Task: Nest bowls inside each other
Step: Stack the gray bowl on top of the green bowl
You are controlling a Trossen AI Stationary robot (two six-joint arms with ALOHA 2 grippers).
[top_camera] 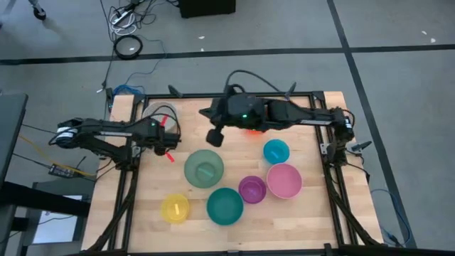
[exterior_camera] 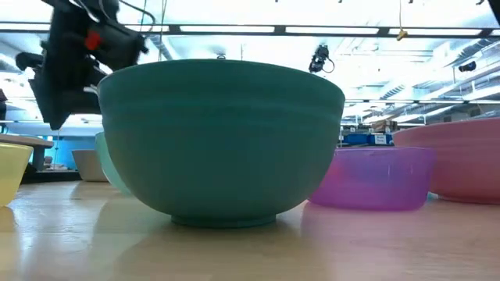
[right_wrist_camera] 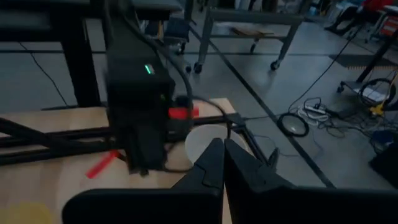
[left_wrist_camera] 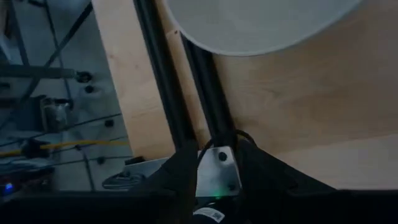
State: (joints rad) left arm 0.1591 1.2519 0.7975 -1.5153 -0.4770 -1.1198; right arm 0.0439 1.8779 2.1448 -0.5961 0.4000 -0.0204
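Observation:
Several bowls rest upright on their bases on the wooden table. In the high view the grey-white bowl (top_camera: 156,114) is at the far left, the sage green bowl (top_camera: 204,168) in the middle, and the teal bowl (top_camera: 225,205) and yellow bowl (top_camera: 175,208) are near the front. The purple bowl (top_camera: 252,188), pink bowl (top_camera: 284,180) and cyan-blue bowl (top_camera: 276,151) sit to the right. The orange bowl (top_camera: 253,131) shows partly under my right arm. My right gripper (right_wrist_camera: 222,158) is shut and empty, high over the table's far middle (top_camera: 215,136). My left gripper (left_wrist_camera: 221,180) is partly open and empty, beside the grey-white bowl (left_wrist_camera: 261,25).
Black frame rails (top_camera: 128,178) run along the table's left and right sides. A red strip (top_camera: 170,156) is on my left gripper. The teal bowl (exterior_camera: 223,140) fills the low view, with the purple bowl (exterior_camera: 375,179) and pink bowl (exterior_camera: 461,164) to its right.

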